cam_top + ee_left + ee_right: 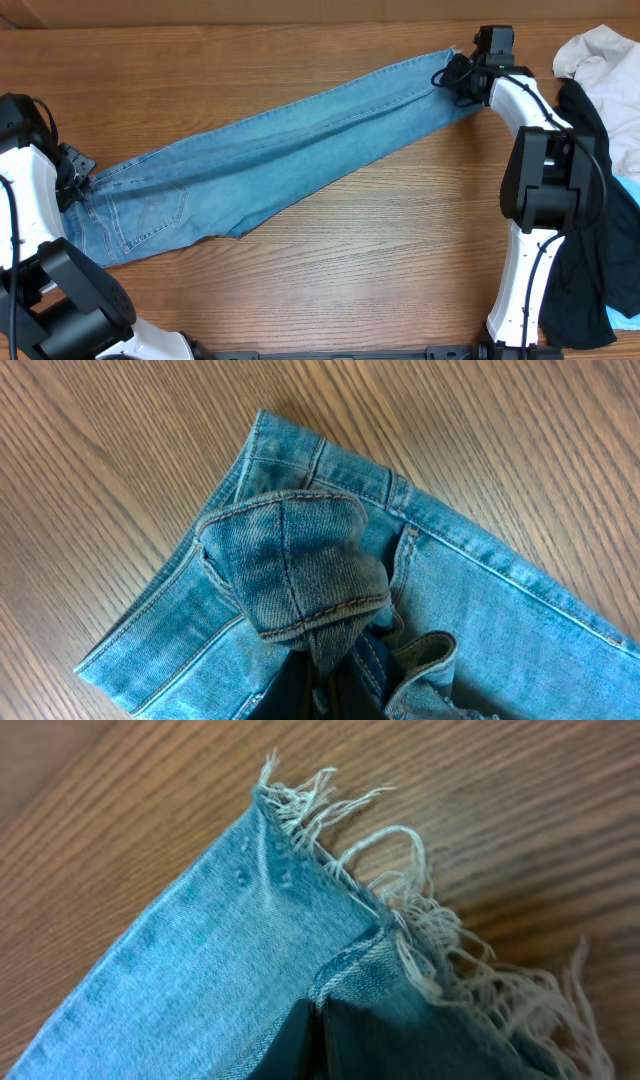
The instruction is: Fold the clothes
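Currently the jeans [270, 160] lie stretched on the wooden table [380, 270] with the waist end held up, one long diagonal band running from the lower left of the overhead frame to the upper right.

Left gripper [76, 178]: at the waist end, left edge of the frame, clamped on the waistband [330, 470]. In its wrist view I see denim bunched into a hump and drawn into the pinch at bottom centre.

Right gripper [460, 75]: at the ankle end, upper right, closed on the denim just behind the frayed hem [420, 920]. Loose threads fan out over the wood.

Surroundings: an off-white cloth [605, 55] in the upper right corner and a black garment [590, 250] down the right edge, overlapped by the right arm. A pale blue patch [627, 190] at the far right I cannot identify. All three lie apart from the jeans.
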